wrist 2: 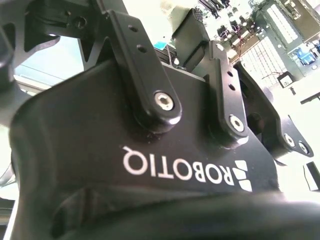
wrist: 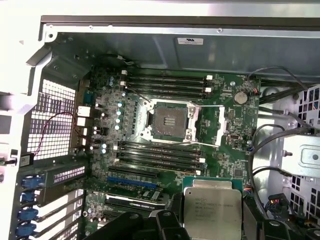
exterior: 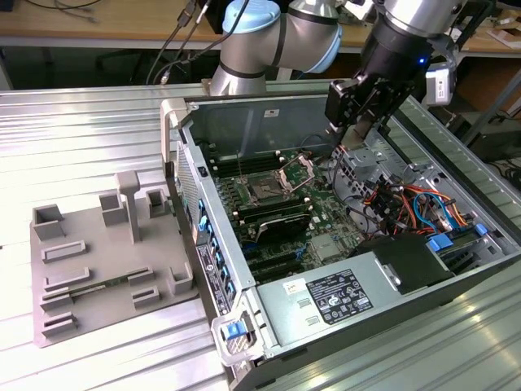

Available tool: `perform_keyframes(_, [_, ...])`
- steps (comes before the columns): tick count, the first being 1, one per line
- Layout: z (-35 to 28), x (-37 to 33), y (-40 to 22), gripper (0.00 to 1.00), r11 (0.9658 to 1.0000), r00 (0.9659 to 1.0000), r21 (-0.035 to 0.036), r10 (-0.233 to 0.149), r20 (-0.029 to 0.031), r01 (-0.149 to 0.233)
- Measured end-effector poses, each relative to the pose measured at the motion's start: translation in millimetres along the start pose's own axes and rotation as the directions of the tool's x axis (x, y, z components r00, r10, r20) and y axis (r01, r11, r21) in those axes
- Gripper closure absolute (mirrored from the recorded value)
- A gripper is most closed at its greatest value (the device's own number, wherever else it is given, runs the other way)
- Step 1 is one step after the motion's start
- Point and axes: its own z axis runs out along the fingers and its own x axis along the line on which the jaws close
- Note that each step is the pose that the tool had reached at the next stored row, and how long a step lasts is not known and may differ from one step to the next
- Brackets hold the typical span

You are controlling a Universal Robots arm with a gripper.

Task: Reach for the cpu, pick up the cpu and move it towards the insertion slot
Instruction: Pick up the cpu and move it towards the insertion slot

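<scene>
Gripper (exterior: pixel 356 140): we see it clamped on the cpu (wrist: pixel 212 212), above the open case.
Insertion slot (wrist: pixel 168 121): bracket raised, socket bare.

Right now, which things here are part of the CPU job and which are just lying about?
Job:
cpu, at the claw
insertion slot, bracket open

Lying about:
grey tray
power supply
memory slots
drive cables

Found white lettering on gripper body (wrist 2: pixel 150 200); fine print on cpu (wrist: pixel 212 212) and power-supply box (exterior: pixel 281 326) label (exterior: pixel 338 295), too small to read.
</scene>
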Motion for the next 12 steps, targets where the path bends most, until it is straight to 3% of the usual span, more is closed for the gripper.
perform_keyframes(12, [1.7, -4.9, -0.6, 0.45, 1.0, 1.0, 0.0001, 0.0, -0.0001, 0.0])
